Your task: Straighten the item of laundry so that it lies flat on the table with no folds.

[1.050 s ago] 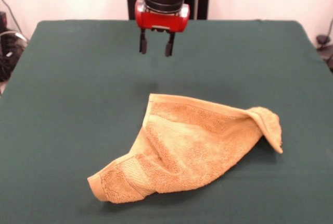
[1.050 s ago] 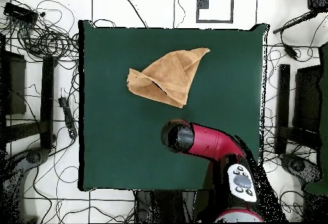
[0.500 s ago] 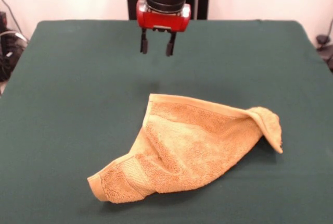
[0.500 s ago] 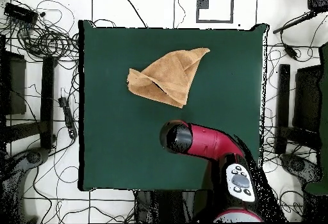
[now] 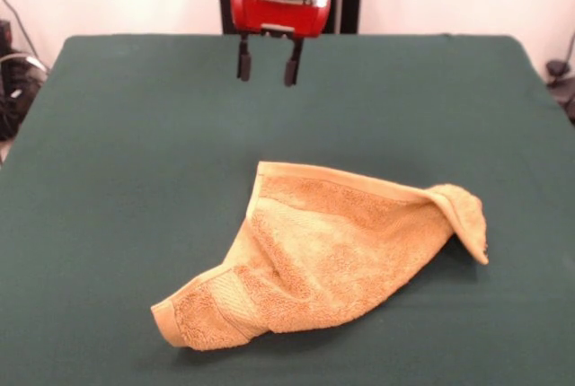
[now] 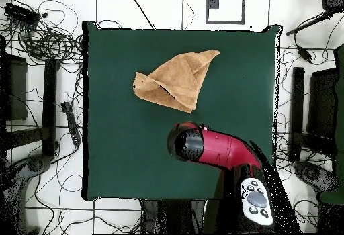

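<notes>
My towel [image 5: 332,247] is folded over on the bench [image 5: 117,135], so nothing is flat yet. My claw [image 5: 267,65] hangs wide and empty, well apart from it.

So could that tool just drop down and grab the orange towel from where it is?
Probably, after moving across. The tool hangs open above bare table, short of the towel, and nothing stands between them.
</notes>
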